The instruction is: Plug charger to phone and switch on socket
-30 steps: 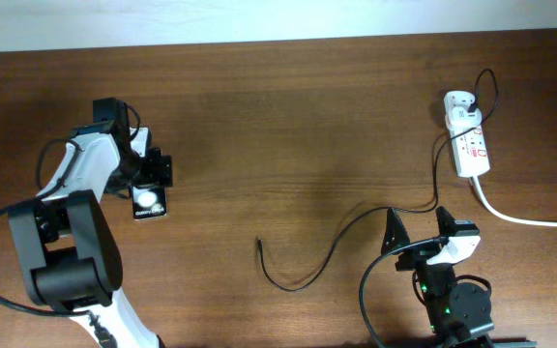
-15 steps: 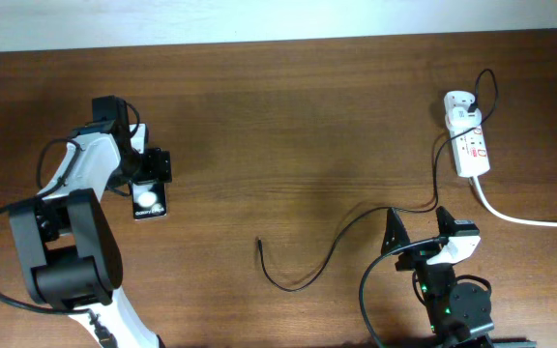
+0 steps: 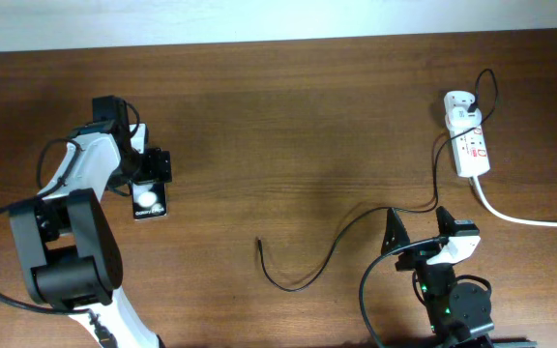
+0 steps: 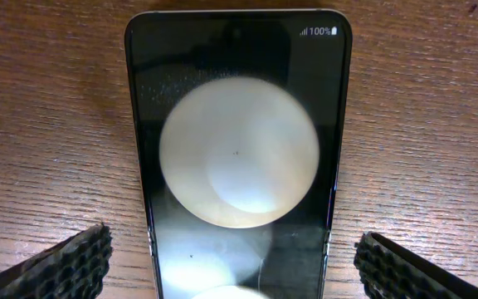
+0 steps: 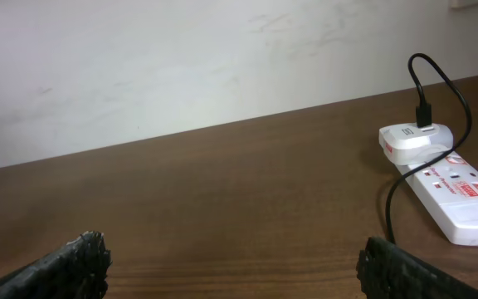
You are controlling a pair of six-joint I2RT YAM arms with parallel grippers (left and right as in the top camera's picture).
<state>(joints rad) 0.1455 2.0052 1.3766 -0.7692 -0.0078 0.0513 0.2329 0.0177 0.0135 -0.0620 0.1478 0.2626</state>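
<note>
I saw a dark brown wooden table [image 3: 288,126] with a fine grain running along its length, and it filled nearly all of my overhead view. Behind its far edge stood a plain white wall [image 5: 181,66], a little scuffed and uneven in tone. The light was soft and even, and the wood gave a weak sheen.

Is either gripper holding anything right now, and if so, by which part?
Nothing is held. The left gripper is open, its fingers either side of the phone without touching it. The right gripper is open and empty.
</note>
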